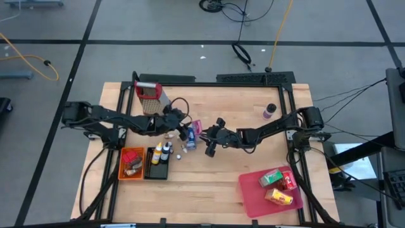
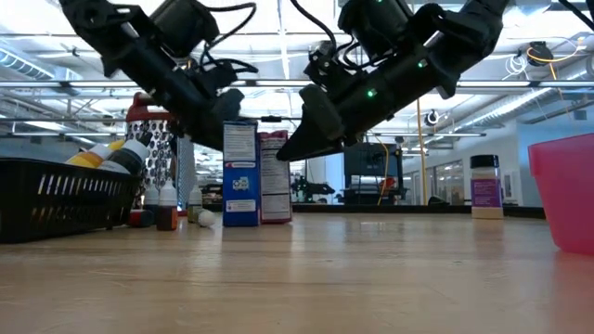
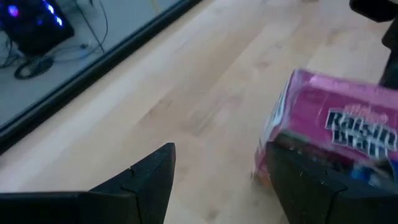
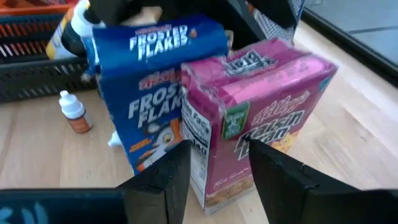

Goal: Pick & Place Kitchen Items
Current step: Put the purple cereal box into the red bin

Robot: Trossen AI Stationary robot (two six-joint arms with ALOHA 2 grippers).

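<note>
A blue Frosted Flakes carton [image 4: 146,93] and a pink Raisin Bran carton [image 4: 261,118] stand upright side by side on the table's middle [image 1: 193,131]. My left gripper [image 1: 181,121] is open and hangs just above them on their left side. The pink carton shows beside one of its fingers [image 3: 311,180]. My right gripper [image 4: 217,168] is open and comes slanting down from the right. Its fingertips [image 2: 290,148] are close to the pink carton's upper right edge [image 2: 278,139]. A little bottle [image 4: 73,112] stands beside the blue carton. My right gripper's fingertips stand at the pink carton's upper right edge [image 2: 280,141]. I cannot tell whether they touch it. My left gripper touches nothing that shows.
A black basket [image 1: 158,170] holds little bottles and an orange basket [image 1: 131,172] stands beside it, near left. A red tray [image 1: 253,193] at the near right holds cartons. The red-topped grater [image 1: 149,96] stands far left. A purple-labelled jar [image 1: 269,111] stands far right.
</note>
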